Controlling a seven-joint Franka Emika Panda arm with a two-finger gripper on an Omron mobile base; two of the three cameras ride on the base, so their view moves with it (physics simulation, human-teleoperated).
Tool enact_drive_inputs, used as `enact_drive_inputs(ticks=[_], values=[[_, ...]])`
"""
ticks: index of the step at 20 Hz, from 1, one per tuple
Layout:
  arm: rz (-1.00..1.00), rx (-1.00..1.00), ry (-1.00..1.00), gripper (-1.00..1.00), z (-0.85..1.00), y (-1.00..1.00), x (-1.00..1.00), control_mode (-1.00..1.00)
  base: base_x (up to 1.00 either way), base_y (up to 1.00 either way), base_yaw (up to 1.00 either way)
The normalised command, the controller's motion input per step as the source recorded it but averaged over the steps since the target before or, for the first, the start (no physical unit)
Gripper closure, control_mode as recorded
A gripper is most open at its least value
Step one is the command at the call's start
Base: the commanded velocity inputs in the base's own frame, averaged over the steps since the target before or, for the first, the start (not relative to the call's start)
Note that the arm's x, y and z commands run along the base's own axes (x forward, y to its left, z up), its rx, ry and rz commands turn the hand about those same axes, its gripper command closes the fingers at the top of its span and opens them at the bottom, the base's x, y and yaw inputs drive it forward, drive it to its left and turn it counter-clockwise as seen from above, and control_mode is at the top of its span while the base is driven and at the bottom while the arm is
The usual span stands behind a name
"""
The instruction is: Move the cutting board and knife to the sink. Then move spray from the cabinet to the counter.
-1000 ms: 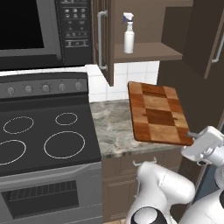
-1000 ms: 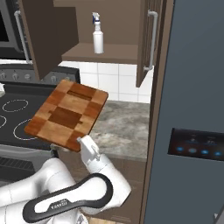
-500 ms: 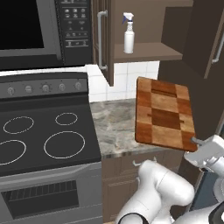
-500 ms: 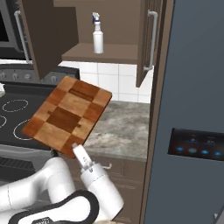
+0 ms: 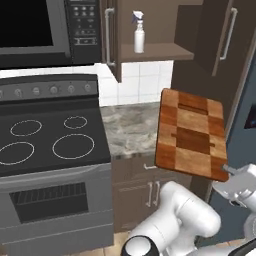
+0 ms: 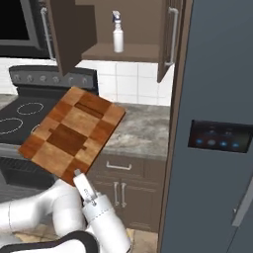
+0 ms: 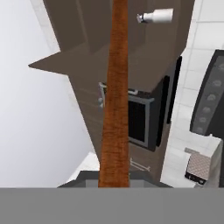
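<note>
The gripper point(image 6: 78, 174) is clamped on the lower edge of the cutting board point(image 6: 73, 134), which it holds in the air, lifted clear of the counter point(image 6: 141, 129). In the left base view the gripper point(image 5: 226, 170) meets the board point(image 5: 190, 134) at its lower right corner; the board stands nearly upright, its checkered face turned toward the cameras, in front of the counter point(image 5: 127, 127) and to the right of the stovetop point(image 5: 50, 142). In the right base view the board tilts, its far end raised toward the stove. In the hand view the board point(image 7: 116, 94) appears edge-on — a narrow reddish-brown strip running up from the bottom.

The spray bottle point(image 5: 138, 33) stands upright on the shelf of the open cabinet point(image 5: 165, 51), above the counter and well apart from the board. The right base view shows the same bottle point(image 6: 117, 32) between the open cabinet doors — the refrigerator point(image 6: 217, 123) stands to the right.
</note>
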Motion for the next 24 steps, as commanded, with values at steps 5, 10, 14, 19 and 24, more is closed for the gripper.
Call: enact_drive_inputs(ticks=[5,10,14,19,24], values=[[0.0,0.0,0.0,1.0,0.0,0.0,0.0,1.0,-1.0,0.64,0.05],[0.0,0.0,0.0,1.0,0.0,0.0,0.0,1.0,-0.36,1.0,0.26],[0.0,0.0,0.0,1.0,0.0,0.0,0.0,1.0,0.01,1.0,0.31],[0.0,0.0,0.0,1.0,0.0,0.0,0.0,1.0,0.0,1.0,0.36],[0.0,0.0,0.0,1.0,0.0,0.0,0.0,1.0,0.0,1.0,0.47]])
